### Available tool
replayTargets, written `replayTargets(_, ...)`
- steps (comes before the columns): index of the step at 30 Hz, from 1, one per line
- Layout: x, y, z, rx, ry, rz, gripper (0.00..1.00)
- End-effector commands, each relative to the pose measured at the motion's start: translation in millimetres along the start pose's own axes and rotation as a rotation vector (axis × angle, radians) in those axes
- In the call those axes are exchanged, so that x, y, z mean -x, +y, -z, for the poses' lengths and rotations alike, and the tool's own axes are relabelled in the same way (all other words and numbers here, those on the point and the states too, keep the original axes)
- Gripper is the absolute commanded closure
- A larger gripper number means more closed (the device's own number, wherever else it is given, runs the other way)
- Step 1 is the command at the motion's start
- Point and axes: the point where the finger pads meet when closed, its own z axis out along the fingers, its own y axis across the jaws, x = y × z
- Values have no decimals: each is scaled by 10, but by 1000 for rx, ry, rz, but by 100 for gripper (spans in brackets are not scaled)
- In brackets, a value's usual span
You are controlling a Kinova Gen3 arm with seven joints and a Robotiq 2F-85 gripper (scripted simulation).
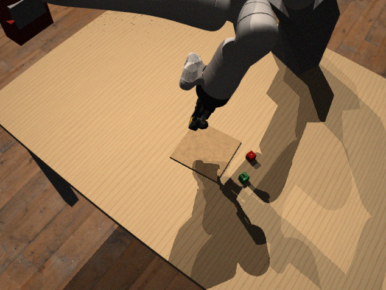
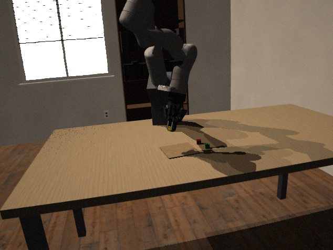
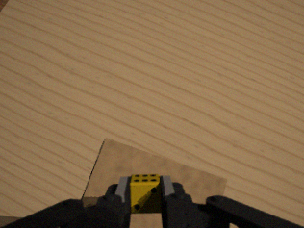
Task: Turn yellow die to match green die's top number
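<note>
My gripper [image 1: 196, 122] is shut on the yellow die [image 3: 144, 190] and holds it well above the table, over the far edge of the tan mat [image 1: 205, 149]. The arm is tilted. In the wrist view the die's far face shows several dark pips; the near face shows two. The gripper also shows in the exterior view [image 2: 170, 126], high above the mat [image 2: 178, 149]. The green die [image 1: 243, 177] and the red die [image 1: 250, 155] lie on the table, just off the mat's right edge. The mat lies flat.
The robot's dark base [image 1: 307, 34] stands at the table's far right. A dark red box [image 1: 23, 18] sits on the floor beyond the far left corner. The table's front edge runs diagonally at lower left.
</note>
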Motion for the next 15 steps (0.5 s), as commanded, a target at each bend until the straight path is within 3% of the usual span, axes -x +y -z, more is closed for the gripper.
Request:
replayTargets(1, 290, -26, 41, -14, 11, 52, 85)
replayTargets(3, 300, -24, 38, -14, 68, 51, 85)
replayTargets(5, 300, -24, 38, -14, 68, 51, 85)
replayTargets(6, 303, -26, 42, -18, 97, 52, 85)
replayTargets(10, 321, -26, 39, -22, 237, 51, 85)
replayTargets(15, 346, -24, 27, -27, 451, 48, 85)
